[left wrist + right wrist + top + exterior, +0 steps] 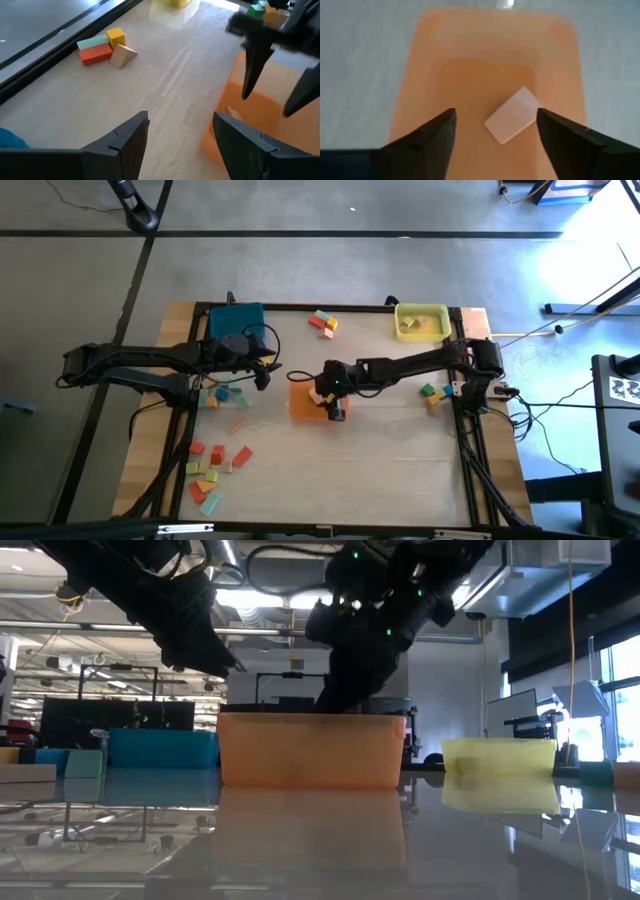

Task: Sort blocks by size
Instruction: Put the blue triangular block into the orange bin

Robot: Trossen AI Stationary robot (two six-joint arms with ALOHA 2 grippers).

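Note:
My right gripper (495,135) hangs open over the orange tray (303,406), its fingers slanting down into it (345,690). A pale tan block (512,121) lies on the tray's floor, below and between the fingertips and free of both. My left gripper (180,135) is open and holds nothing. It hovers above the table just left of the orange tray (262,372). Loose blocks lie in groups: far middle (323,323), beside the left arm (215,395), near left (215,470) and right (433,393).
A blue tray (237,320) stands at the far left and a yellow tray (420,320) with blocks in it at the far right. A dark frame rail (330,308) borders the table. Bare table lies between the orange tray and the near edge.

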